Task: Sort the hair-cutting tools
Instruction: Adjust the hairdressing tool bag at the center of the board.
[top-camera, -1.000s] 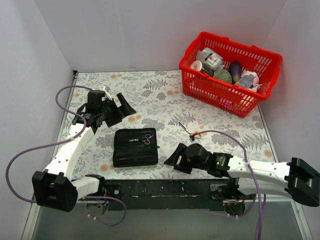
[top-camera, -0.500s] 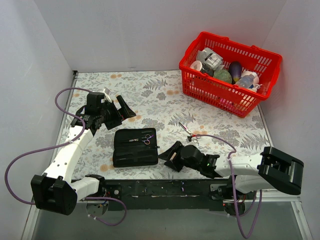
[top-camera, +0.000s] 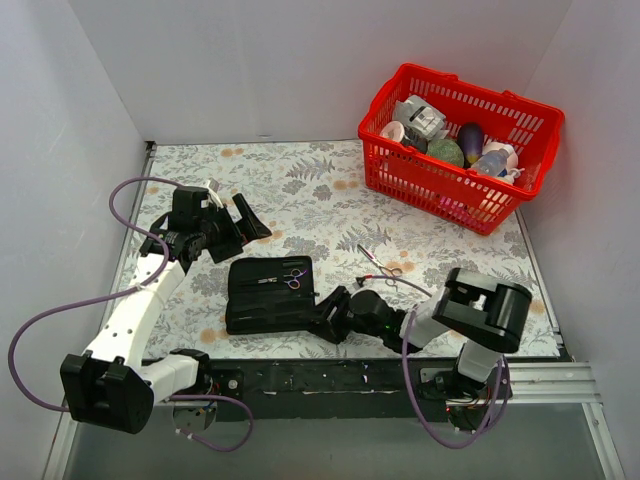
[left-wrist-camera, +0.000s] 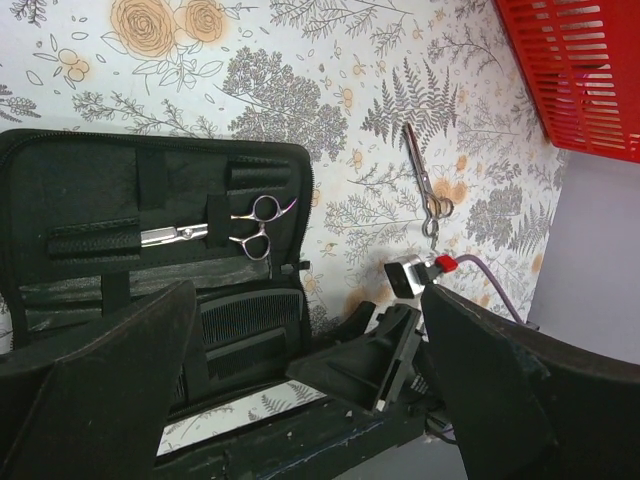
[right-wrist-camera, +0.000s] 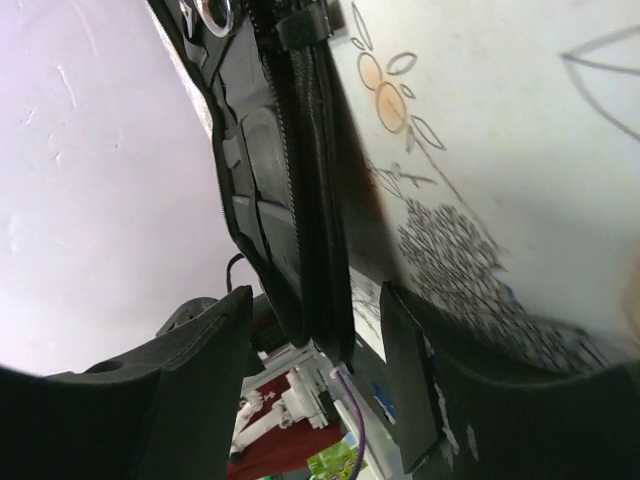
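Note:
The open black case (top-camera: 268, 295) lies near the front of the table. One pair of silver scissors (top-camera: 287, 277) (left-wrist-camera: 222, 230) is strapped inside it, and a black comb (left-wrist-camera: 245, 318) sits in its lower pocket. A second pair of scissors (top-camera: 378, 264) (left-wrist-camera: 424, 182) lies loose on the cloth to the right. My right gripper (top-camera: 328, 308) (right-wrist-camera: 320, 390) lies low at the case's right edge, open, with the zipped edge of the case (right-wrist-camera: 312, 200) between its jaws, which stand apart from it. My left gripper (top-camera: 238, 222) (left-wrist-camera: 300, 400) hovers open behind the case, holding nothing.
A red basket (top-camera: 440, 190) (left-wrist-camera: 590, 80) with bottles and egg-shaped items stands at the back right. White walls close in the left, back and right. A black strip runs along the table's front edge (top-camera: 330, 375).
My right arm has swung left along the front of the table until its gripper reached the case's right edge, and its jaws have narrowed. The left gripper has hardly moved.

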